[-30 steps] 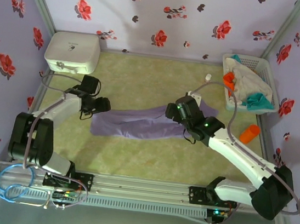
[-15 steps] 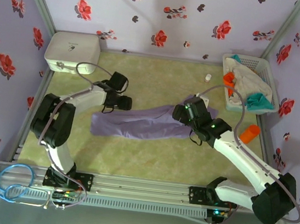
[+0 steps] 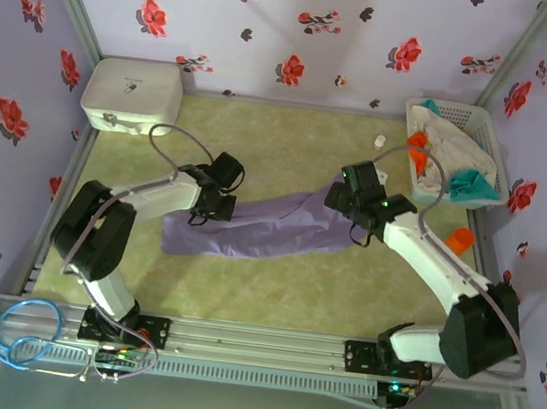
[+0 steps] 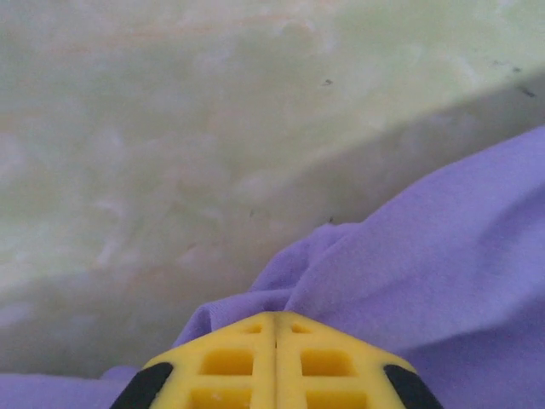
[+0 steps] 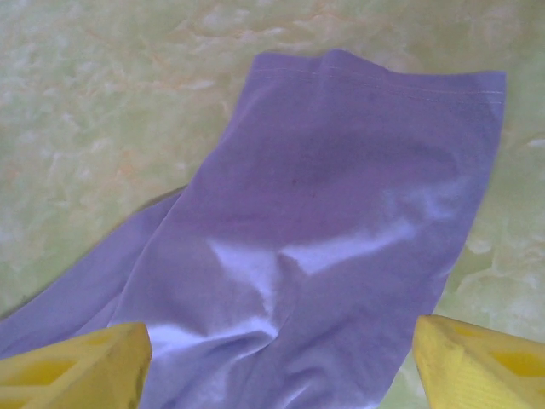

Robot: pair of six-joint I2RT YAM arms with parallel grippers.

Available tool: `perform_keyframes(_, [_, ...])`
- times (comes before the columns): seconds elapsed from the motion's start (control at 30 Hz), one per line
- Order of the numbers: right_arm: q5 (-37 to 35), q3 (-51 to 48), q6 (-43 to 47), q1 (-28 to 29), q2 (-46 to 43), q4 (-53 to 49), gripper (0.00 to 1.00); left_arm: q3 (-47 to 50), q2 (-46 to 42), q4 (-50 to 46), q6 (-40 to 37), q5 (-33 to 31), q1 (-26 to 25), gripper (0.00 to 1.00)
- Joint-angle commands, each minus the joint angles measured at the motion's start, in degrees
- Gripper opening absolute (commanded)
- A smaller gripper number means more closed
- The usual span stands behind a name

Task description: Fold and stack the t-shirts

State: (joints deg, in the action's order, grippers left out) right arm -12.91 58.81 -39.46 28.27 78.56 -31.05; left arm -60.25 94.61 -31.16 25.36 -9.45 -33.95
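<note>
We are finding the purple shirt (image 3: 260,231) lying on the desk (image 3: 291,146) as a long band. Its long axis is running from 8 o'clock to 2 o'clock in the top view.

The left pincer (image 3: 215,205) is sitting at the band's upper edge, toward the 8 o'clock end. Its fingers are pressed together and, in the left wrist view, appear to be pinching a puckered fold of the cloth.

The right pincer (image 3: 351,210) is hanging over the 2 o'clock end with its fingers spread wide. In its wrist view the hem is lying ahead at 12 o'clock.

We are judging each arm nearer its own end, so the coming fold is turning on the right pincer also taking hold.

The basket (image 3: 458,108) at 2 o'clock is holding an orange shirt (image 3: 417,148), a teal shirt (image 3: 470,182) and an off-white shirt (image 3: 453,142) in a heap. The box (image 3: 132,90) at 10 o'clock is sitting closed, and we cannot tell its contents.
</note>
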Motion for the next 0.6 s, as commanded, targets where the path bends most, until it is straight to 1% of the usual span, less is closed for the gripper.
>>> perform_keyframes(0.0, [5.07, 5.45, -0.10, -2.67, 4.78, -3.40, 0.79, 0.60, -7.60, -2.23, 2.18, -3.55, -0.41, 0.02])
perform_keyframes(0.07, [6.44, 7.61, 0.60, -3.15, 6.76, -4.43, 0.79, 1.39, -10.79, -2.29, 2.39, -3.83, -0.49, 0.00])
perform_keyframes(0.13, [5.89, 8.68, 1.21, -3.27, 7.81, -5.16, 0.79, 2.56, -13.26, -2.18, 2.45, -4.05, -0.50, 0.00])
perform_keyframes(0.23, [6.06, 9.55, 1.93, -4.00, 9.09, -6.25, 0.79, 4.01, -14.85, -2.09, 2.54, -4.16, -0.50, 0.00])
perform_keyframes(0.37, [6.14, 11.10, 4.12, -4.60, 11.44, -6.97, 0.79, 6.24, -15.93, -0.20, 2.14, -4.04, -0.50, 0.00])
perform_keyframes(0.47, [6.23, 13.22, 5.46, -5.11, 14.30, -7.92, 0.78, 6.23, -15.04, -0.20, 1.60, -3.79, -0.50, 0.00])
perform_keyframes(0.57, [6.73, 15.43, 6.35, -5.74, 18.05, -7.64, 0.76, 5.97, -14.53, -0.64, 2.87, -3.64, -2.24, 0.00])
